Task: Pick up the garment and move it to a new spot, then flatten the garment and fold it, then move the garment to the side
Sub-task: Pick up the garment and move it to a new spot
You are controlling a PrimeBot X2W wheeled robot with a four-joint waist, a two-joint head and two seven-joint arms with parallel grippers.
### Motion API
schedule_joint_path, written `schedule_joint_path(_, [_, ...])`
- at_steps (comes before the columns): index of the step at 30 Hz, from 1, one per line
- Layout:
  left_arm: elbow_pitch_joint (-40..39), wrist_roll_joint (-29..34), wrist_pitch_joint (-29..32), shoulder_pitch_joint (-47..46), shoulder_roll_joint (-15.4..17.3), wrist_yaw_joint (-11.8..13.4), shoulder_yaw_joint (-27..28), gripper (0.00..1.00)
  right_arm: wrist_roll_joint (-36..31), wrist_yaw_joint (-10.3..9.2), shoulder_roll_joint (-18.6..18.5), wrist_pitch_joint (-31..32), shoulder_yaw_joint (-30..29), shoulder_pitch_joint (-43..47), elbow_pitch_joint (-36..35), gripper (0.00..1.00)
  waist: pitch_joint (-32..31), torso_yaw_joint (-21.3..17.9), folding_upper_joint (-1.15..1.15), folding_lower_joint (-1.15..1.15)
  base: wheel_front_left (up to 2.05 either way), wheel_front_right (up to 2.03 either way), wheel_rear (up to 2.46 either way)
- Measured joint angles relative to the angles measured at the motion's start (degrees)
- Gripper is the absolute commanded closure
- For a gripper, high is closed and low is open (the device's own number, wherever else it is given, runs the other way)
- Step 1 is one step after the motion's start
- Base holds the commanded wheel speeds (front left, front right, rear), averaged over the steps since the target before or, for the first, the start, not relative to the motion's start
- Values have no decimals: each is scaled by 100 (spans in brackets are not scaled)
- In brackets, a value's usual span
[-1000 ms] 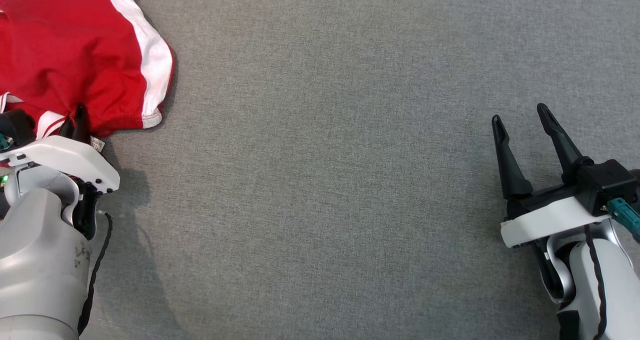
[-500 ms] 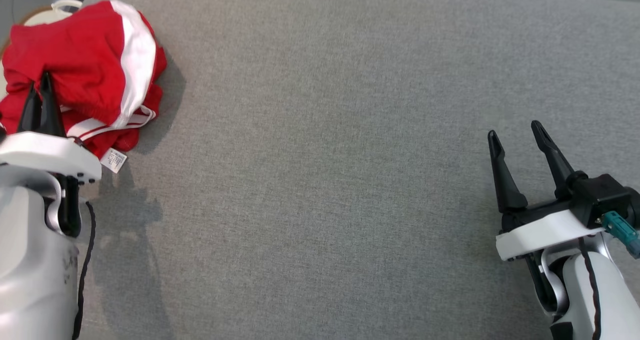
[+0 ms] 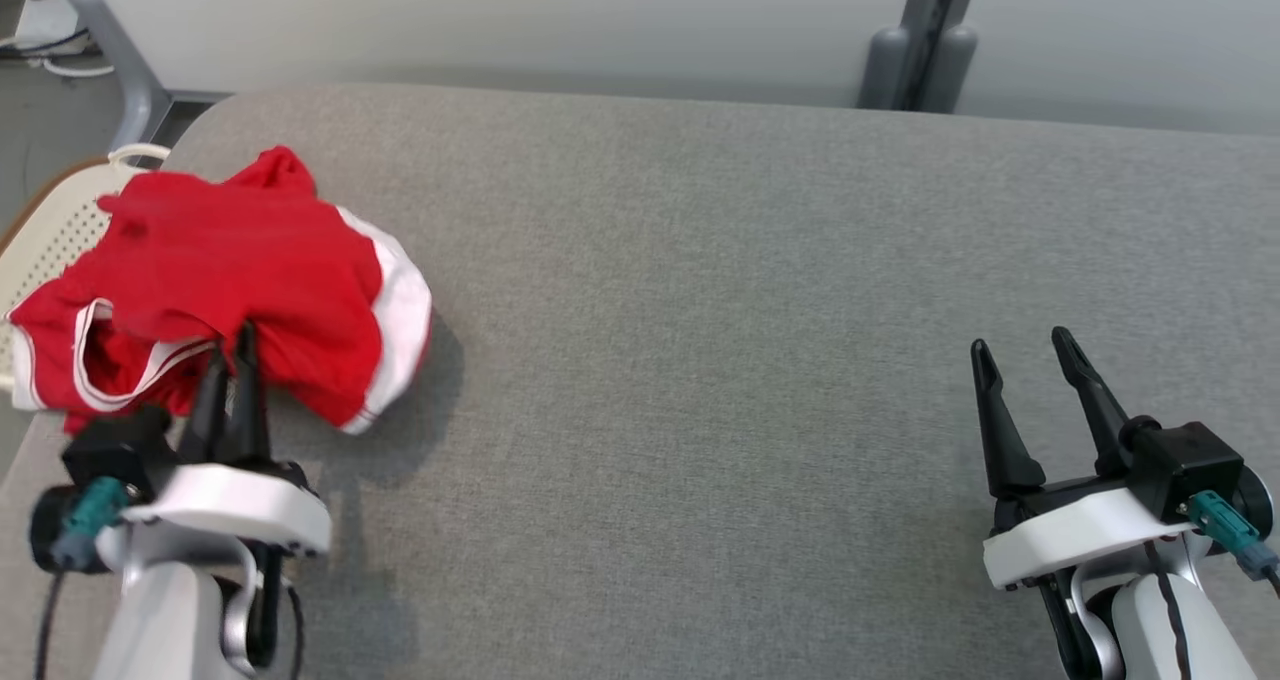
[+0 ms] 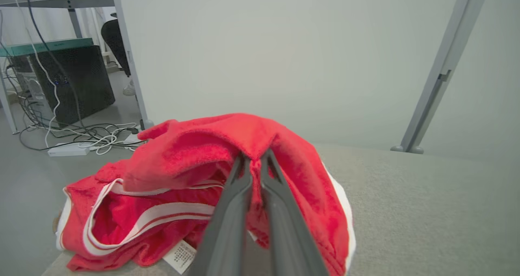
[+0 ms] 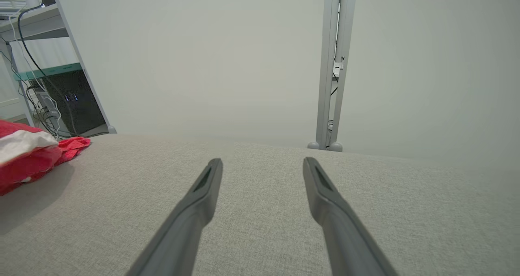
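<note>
Head view: the grey cloth-covered worktop (image 3: pixel 700 360) spans nearly the whole width, its far edge meeting a pale wall and a grey upright post (image 3: pixel 920 50).

The garment (image 3: pixel 250 260), red with white stripes and white piping, lies crumpled at the left edge of the worktop, nearer the far left corner than the near one. Its left part hangs past that edge over a pale perforated basket (image 3: pixel 50 240) that stands beside the worktop. How much of the cloth rests on the basket cannot be told.

The left gripper (image 3: pixel 232 345) stands at the near side of the garment, close to the left edge, fingers pointing toward the far edge. The fingers are pressed together on a fold of the red cloth. In the left wrist view the cloth rises to a peak at the fingertips and drapes down on both sides of them.

The right gripper (image 3: pixel 1019 342) is near the near right corner, well apart from the garment. Its fingers are spread, with bare grey cloth showing between them.

A small white printed label (image 4: pixel 180 256) hangs at the near hem of the garment, just beside the left fingers.
</note>
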Motion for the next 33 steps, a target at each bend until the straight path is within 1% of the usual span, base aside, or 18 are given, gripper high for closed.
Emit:
schedule_joint_path(4, [-523,38,198,435,-142,44,-224,100,40,0,20,-16,-51,94,-9,0,-132,-184,0,0,0,0,0])
schedule_joint_path(9, [-1106,68,498,578,-282,34,-608,100,40,0,43,-31,-30,85,-46,0,-149,-472,0,0,0,0,0])
schedule_joint_path(14, [-1386,108,693,581,-380,-92,-1139,100,69,0,49,-33,3,-15,-93,0,-62,-855,0,0,0,0,0])
schedule_joint_path(21, [-1477,67,849,90,-480,-204,-1861,100,294,0,57,-41,83,-219,-86,0,204,-1515,0,0,0,0,0])
schedule_joint_path(23, [-1474,54,868,-103,-489,-210,-2059,100,346,0,55,-49,96,-272,-49,0,293,-1725,0,0,0,0,0])
schedule_joint_path(24, [-1474,54,868,-103,-489,-210,-2059,100,346,0,55,-49,96,-272,-49,0,293,-1725,0,0,0,0,0])
schedule_joint_path(28, [-1462,45,895,-516,-516,-207,-2436,100,478,0,52,-58,115,-350,-47,0,484,-2120,0,0,0,0,0])
schedule_joint_path(32, [-1135,-40,1002,-680,-521,-161,-2686,100,616,0,53,-64,136,-388,-97,0,710,-2453,0,0,0,0,0])
schedule_joint_path(33, [-925,-181,1066,-681,-519,-165,-2817,100,669,0,49,-65,141,-387,-115,0,829,-2579,0,0,0,0,0])
